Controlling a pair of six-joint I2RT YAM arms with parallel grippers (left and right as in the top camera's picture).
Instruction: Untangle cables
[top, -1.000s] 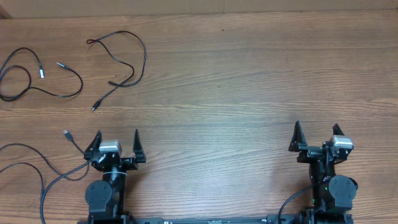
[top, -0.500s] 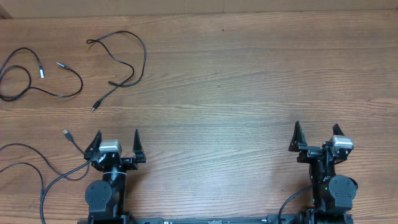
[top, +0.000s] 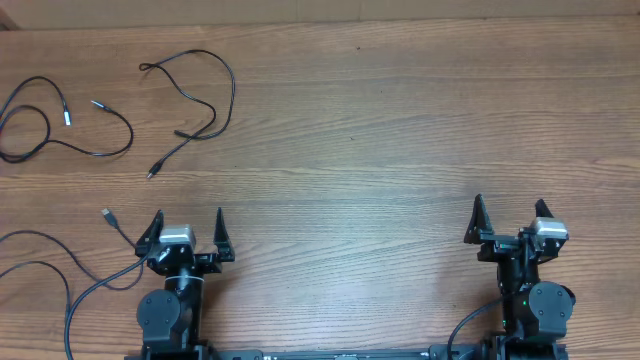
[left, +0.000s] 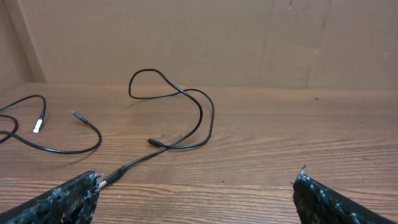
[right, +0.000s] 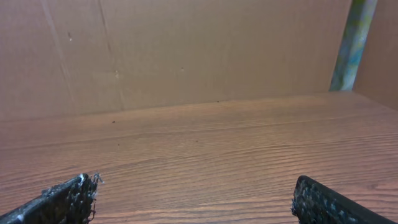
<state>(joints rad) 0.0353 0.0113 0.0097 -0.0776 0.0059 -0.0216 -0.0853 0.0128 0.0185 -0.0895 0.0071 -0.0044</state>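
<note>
The left gripper (top: 188, 214) sits with jaws spread wide and nothing between them. Well to its right, the right gripper (top: 509, 203) is spread and empty too. Neither has moved in the last second. On the table (top: 380, 150), the nearest cable (top: 107, 214) ends just left of the left gripper. The looped cable (top: 233, 92) lies beyond it, and the far-left cable (top: 67, 115) lies beyond and further left. All three are unshifted.

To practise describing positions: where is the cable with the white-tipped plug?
Overhead view: the white-tipped cable lies at the table's far left, left of the looped cable and beyond the left gripper.
</note>
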